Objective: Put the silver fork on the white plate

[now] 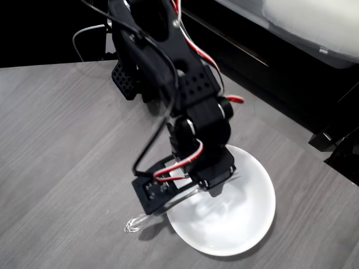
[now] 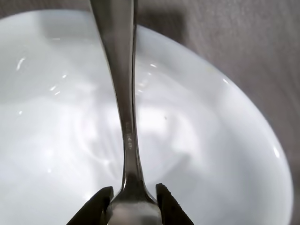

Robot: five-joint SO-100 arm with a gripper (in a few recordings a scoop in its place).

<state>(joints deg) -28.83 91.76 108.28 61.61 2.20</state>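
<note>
in the wrist view, two dark fingers (image 2: 101, 206) are seen at the bottom edge, closed in against a slim metal stem between them; the gripper (image 2: 134, 202) is narrowly parted and is clamped on the silver fork (image 2: 123, 93). the fork's metal is smooth and shiny, its stem narrow at the fingers and widening toward the top of the picture, where it runs out past the edge. beneath it the white plate (image 2: 211, 140) is spread, glossy and round, with a shallow rim and soft highlights on its surface (a faint reflection is carried in the middle). the fork is held above the plate; whether it touches the glaze cannot be told.

in the overhead view, the gripper (image 1: 207, 185) is set over the plate's (image 1: 255, 224) left rim, and a scalloped fork end (image 1: 134, 224) pokes out past that rim over the table (image 1: 56, 157). the table is grey with a wood grain, and bare surface lies open to the left. the black arm (image 1: 190, 95) is reached down from the top, bent at its joints, with red and white wires looped along it.
</note>
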